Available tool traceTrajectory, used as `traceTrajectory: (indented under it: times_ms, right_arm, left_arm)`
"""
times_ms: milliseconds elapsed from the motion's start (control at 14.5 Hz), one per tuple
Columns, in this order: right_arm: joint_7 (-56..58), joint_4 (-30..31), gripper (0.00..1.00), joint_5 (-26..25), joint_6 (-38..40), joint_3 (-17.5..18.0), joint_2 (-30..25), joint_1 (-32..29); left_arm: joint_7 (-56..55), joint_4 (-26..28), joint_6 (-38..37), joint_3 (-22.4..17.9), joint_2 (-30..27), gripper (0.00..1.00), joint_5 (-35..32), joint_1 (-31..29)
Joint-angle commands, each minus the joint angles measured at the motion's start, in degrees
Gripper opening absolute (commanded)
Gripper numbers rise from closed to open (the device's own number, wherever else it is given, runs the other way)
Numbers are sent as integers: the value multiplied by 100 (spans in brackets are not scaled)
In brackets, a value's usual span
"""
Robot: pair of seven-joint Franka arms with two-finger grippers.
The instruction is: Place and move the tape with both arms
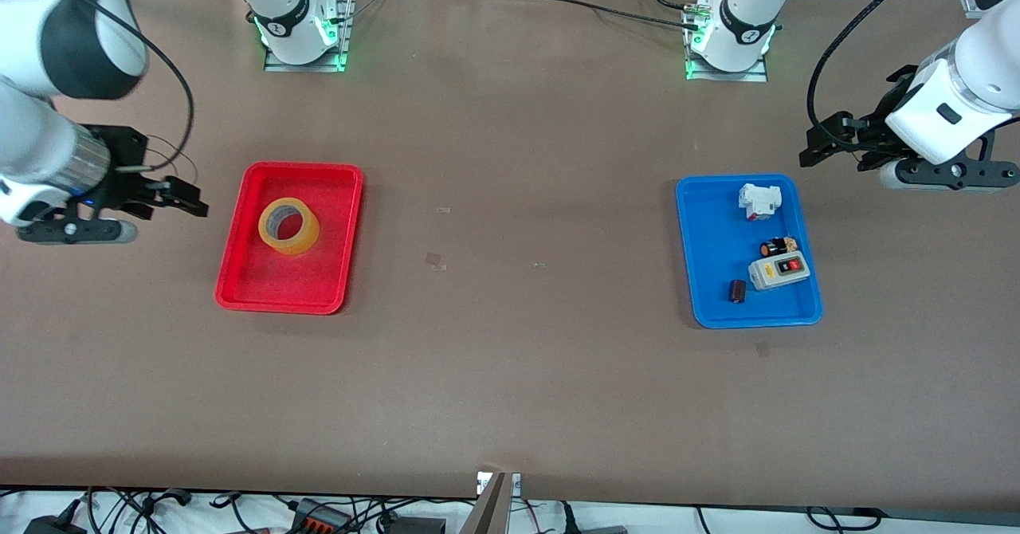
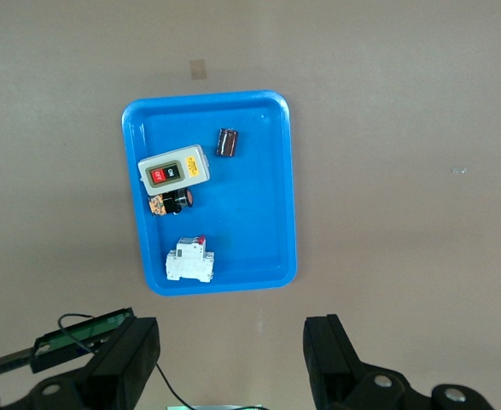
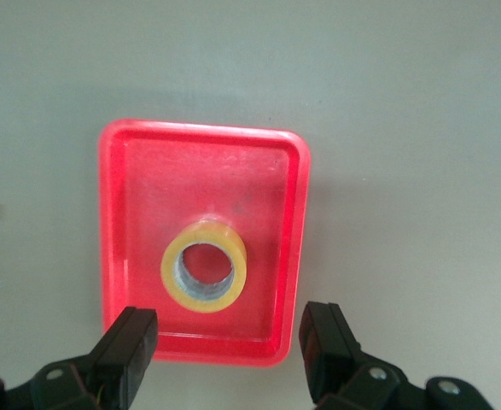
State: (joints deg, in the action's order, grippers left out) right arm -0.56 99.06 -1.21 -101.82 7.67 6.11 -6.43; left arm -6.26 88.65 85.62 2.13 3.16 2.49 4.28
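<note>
The yellow tape roll (image 1: 288, 225) lies flat in a red tray (image 1: 319, 283) toward the right arm's end of the table. In the right wrist view the tape (image 3: 204, 266) sits inside the red tray (image 3: 139, 179). My right gripper (image 1: 185, 198) is open and empty, up in the air beside the red tray on the side toward the table's end; its jaws stand wide apart (image 3: 229, 340). My left gripper (image 1: 825, 142) is open and empty, up in the air over bare table beside a blue tray (image 1: 705, 279), and its jaws stand wide apart (image 2: 233, 346).
The blue tray (image 2: 259, 213) holds a white breaker (image 1: 759, 201), a grey switch box with a red button (image 1: 779, 270), a small black-and-orange part (image 1: 778, 246) and a small dark cylinder (image 1: 738, 291). Bare brown table lies between the trays.
</note>
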Motion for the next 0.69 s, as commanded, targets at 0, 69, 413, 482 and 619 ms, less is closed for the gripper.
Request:
traceTrajectory:
  times_ms: [0, 69, 413, 482, 619]
  right_arm:
    - [-495, -405, 98, 50, 435, 76, -231, 176]
    - [-697, -370, 98, 50, 452, 76, -390, 316]
    - [-1297, -125, 98, 50, 848, 76, -987, 696]
    - [-1306, -72, 98, 50, 865, 76, -1102, 687]
    - [-1227, -211, 99, 50, 1154, 24, -1138, 661]
  left_arm:
    - [151, -67, 25, 33, -17, 100, -187, -33]
    - [151, -67, 25, 33, -26, 100, -188, -33]
    - [151, -84, 7, 24, -26, 100, -179, -33]
    - [151, -93, 7, 7, -17, 100, -179, -41]
    - [151, -93, 7, -20, -17, 100, -179, -42]
